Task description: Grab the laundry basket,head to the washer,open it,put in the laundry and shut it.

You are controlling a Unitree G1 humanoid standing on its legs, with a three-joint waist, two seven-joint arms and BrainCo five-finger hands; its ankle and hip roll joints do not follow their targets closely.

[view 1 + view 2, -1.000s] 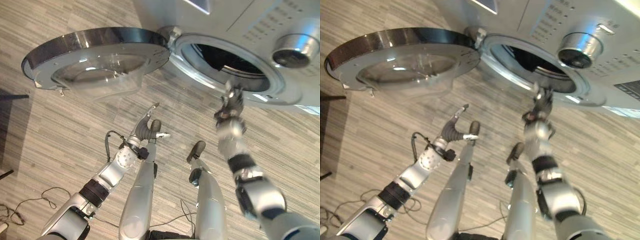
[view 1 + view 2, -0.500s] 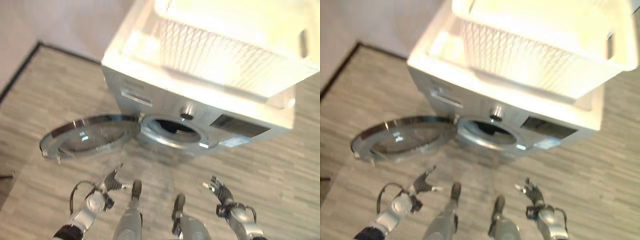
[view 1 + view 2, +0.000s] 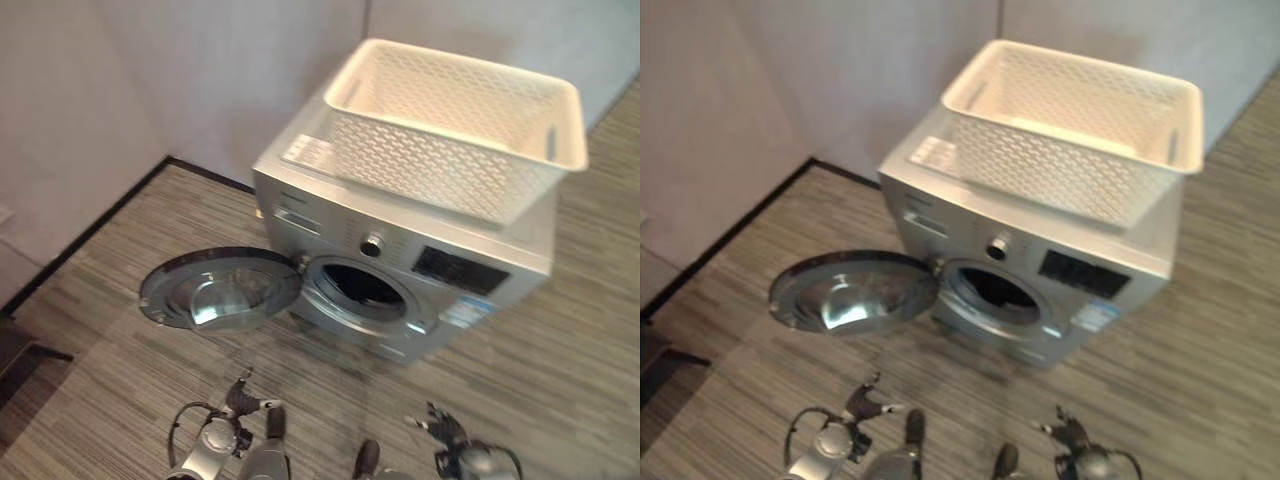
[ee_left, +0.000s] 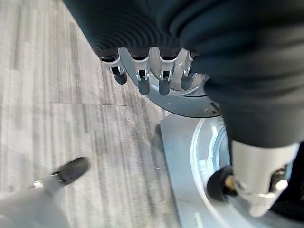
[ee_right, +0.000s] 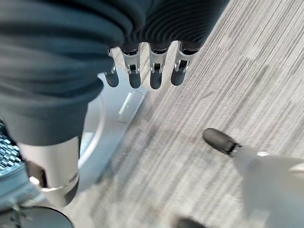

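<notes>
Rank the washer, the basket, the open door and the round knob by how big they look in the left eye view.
1. Washer and basket: they cover similar areas, and the basket hides part of the washer's top, so I won't rank them.
2. Door.
3. Knob, clearly smallest.

The washer [image 3: 400, 270] drum's inside is dark, and the laundry basket [image 3: 455, 125] is empty.

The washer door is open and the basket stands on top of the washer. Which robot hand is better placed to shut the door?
Probably the left robot hand. The washer door is swung open toward the robot's left, above the floor, and this open hand is just before it. The right robot hand, also open, is across the washer opening.
</notes>
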